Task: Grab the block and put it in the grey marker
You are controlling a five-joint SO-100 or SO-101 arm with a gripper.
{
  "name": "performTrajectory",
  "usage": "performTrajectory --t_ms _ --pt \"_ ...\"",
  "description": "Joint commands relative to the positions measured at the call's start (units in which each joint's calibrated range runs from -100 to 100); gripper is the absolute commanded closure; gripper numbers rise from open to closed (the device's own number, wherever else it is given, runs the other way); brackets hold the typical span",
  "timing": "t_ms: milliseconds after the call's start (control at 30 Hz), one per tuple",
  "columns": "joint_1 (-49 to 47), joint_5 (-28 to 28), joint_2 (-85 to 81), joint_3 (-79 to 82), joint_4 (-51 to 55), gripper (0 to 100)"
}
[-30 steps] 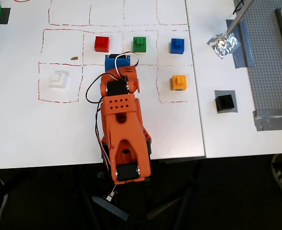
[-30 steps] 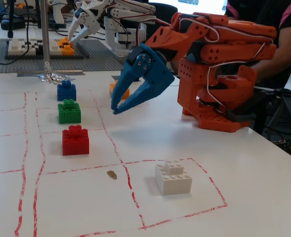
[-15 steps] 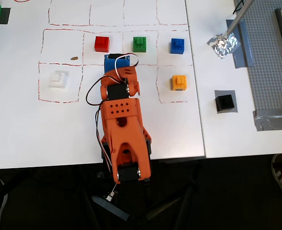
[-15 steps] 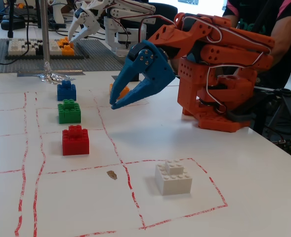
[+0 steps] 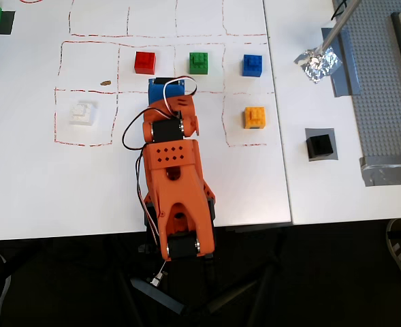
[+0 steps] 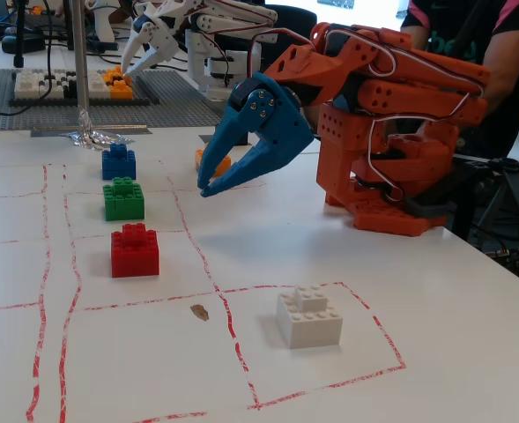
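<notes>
Currently the blue hand (image 6: 208,189) is held empty above the worktop (image 5: 37,184), jaws nearly together. Seen from overhead, the black block (image 5: 319,144) already sits on the grey marker (image 5: 321,131); it could be knocked off by any careless grab.

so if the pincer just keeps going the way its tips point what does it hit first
Probably the bare white table. In the fixed view the blue pincer hangs with its tips angled down toward the camera's left, and nothing sits directly below them. The green brick lies further along that line, but depth is unclear.
</notes>
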Motion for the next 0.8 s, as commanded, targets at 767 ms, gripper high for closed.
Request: performTrajectory --t_ms 767 --pt "0.16 0.24 -0.6 0.81 0.06 99"
